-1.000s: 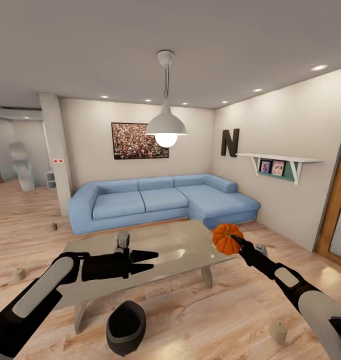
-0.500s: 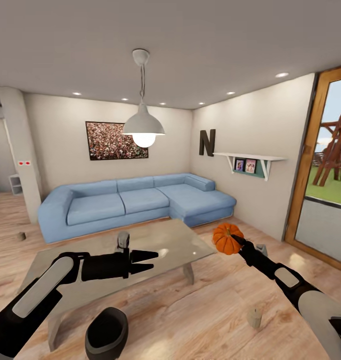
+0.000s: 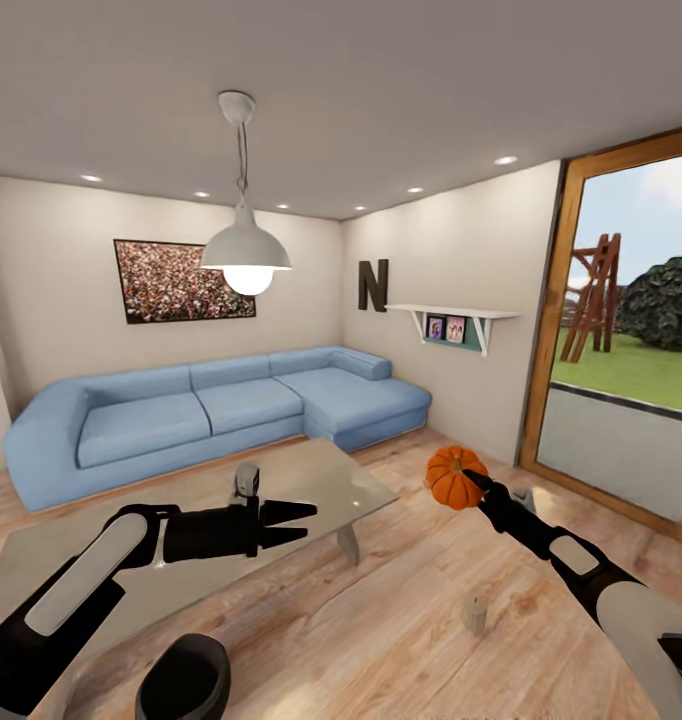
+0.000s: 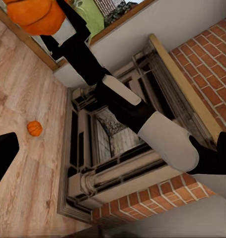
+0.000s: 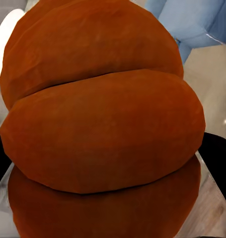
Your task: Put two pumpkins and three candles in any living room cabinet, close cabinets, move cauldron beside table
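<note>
Living room, wood floor. My right gripper [image 3: 478, 485] pinching pumpkin [image 3: 453, 477]; left gripper [image 3: 299, 520] spread, empty. Candle [image 3: 474, 614] on floor below right gripper, nearer that arm.

Holding my left end effector [image 3: 303, 521] level ahead, fingers parted, empty. Extending my right arm forward, right end effector [image 3: 473, 484] clamping pumpkin [image 3: 453, 477] aloft.

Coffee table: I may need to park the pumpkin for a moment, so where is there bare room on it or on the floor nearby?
The table top is bare toward the sofa; its near part lies under the left hand. The floor between the table and the glass door is open except for one candle. The cauldron crowds the near edge.
</note>
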### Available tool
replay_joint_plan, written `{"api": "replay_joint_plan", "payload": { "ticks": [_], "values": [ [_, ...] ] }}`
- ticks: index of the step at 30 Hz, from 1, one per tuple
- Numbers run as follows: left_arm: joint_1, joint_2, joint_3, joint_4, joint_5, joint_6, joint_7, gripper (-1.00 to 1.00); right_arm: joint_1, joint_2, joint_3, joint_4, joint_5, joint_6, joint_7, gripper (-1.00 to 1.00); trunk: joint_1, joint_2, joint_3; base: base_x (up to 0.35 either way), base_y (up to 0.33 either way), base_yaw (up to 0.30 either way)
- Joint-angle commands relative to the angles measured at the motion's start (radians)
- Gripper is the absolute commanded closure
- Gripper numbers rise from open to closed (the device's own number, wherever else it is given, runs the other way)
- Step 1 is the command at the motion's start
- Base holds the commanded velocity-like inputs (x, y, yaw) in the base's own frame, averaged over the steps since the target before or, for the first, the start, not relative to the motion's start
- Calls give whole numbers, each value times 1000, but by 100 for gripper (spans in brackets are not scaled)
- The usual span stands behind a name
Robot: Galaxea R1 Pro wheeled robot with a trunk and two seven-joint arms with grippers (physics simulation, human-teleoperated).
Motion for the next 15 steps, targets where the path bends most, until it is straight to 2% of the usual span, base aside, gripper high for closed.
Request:
{"api": "replay_joint_plan", "payload": {
  "ticks": [1, 11, 15],
  "values": [
    [-1, 1, -2, 0, -9, 0, -10, -100, -1, 0, -1, 0, -9, 9, -2, 100, 0, -1, -2, 0, 31, -284],
    [-1, 1, -2, 0, -9, 0, -10, -100, -1, 0, -2, 0, -15, 8, -5, 100, 0, -1, -2, 0, 6, -284],
    [-1, 1, -1, 0, -9, 0, -10, -100, -1, 0, -1, 0, -15, 8, -5, 100, 0, -1, -2, 57, 107, -284]
  ]
}}
